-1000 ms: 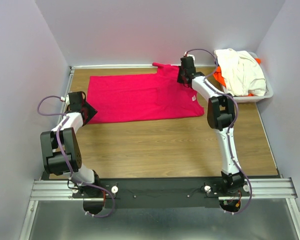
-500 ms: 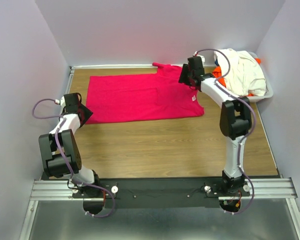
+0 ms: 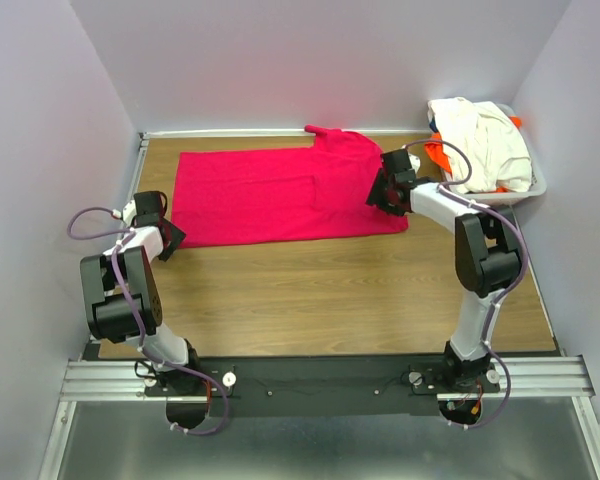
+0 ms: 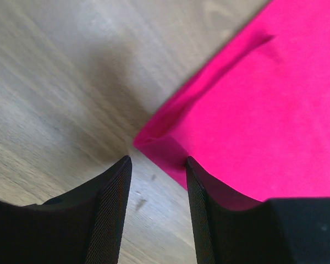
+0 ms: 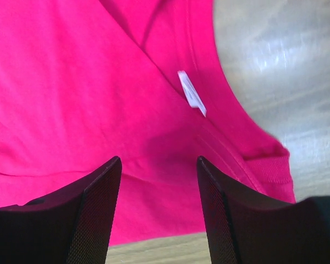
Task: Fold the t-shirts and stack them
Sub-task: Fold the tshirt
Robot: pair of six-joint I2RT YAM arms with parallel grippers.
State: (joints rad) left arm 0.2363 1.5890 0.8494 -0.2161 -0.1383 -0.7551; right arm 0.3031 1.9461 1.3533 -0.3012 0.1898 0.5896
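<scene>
The right gripper hangs over the pink shirt with its jaws set wide apart, the two black fingers rising from the bottom of the view and nothing between them. The shirt lies flat and fills most of the view, its collar band curving down past a small white label to a thick hemmed corner. Bare wooden tabletop shows beyond the collar and as a thin strip just past the shirt's edge between the fingers.
</scene>
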